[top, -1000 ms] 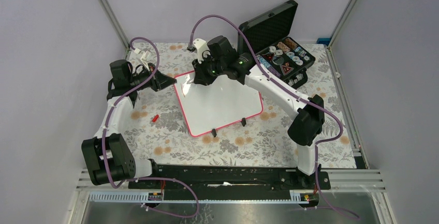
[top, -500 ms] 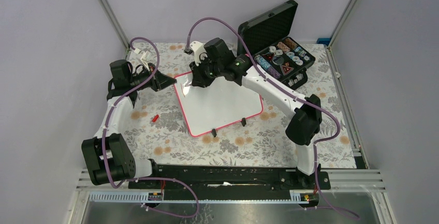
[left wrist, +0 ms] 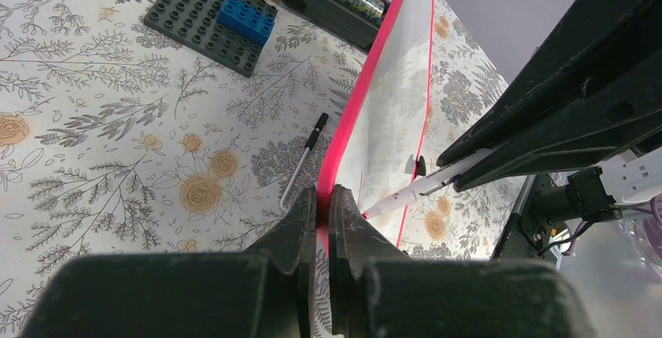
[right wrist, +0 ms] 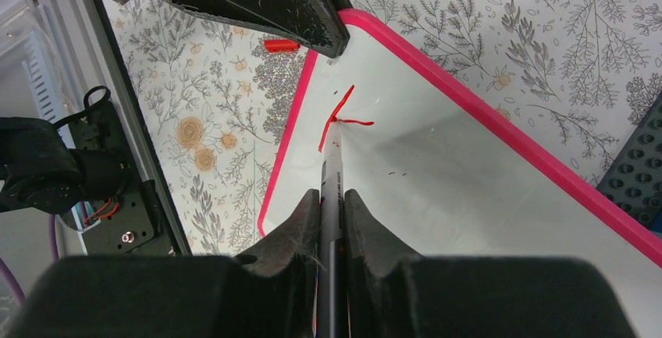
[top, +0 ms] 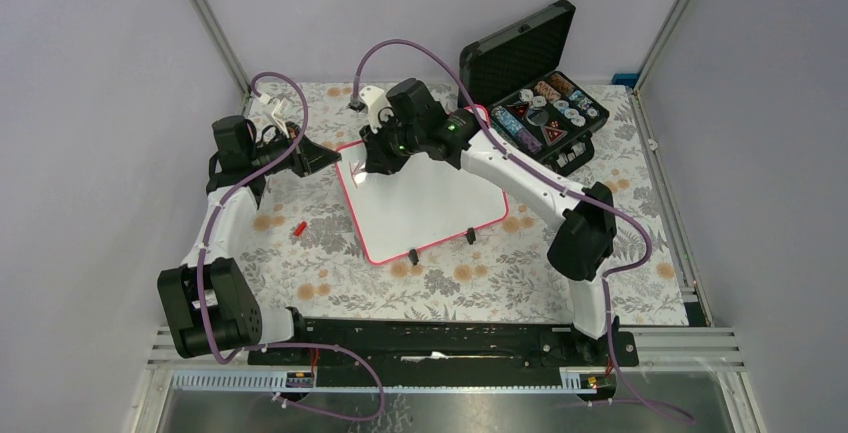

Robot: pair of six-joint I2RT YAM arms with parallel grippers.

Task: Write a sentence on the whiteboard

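Glossy white face on the whiteboard [top: 430,198], a soft sheen across it, smooth pink-red plastic-looking frame round the edge. Beneath, the table cover [top: 330,263] reads matt, floral print. Now the left gripper [left wrist: 322,197] and right gripper [right wrist: 332,197]: matt black plastic, faintly grainy. The marker [right wrist: 332,162] barrel looks smooth. At two o'clock the case [top: 520,48], dull black foam inside; at six, ribbed metal rails [top: 700,343]

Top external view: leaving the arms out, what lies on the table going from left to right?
red cap → whiteboard → black case
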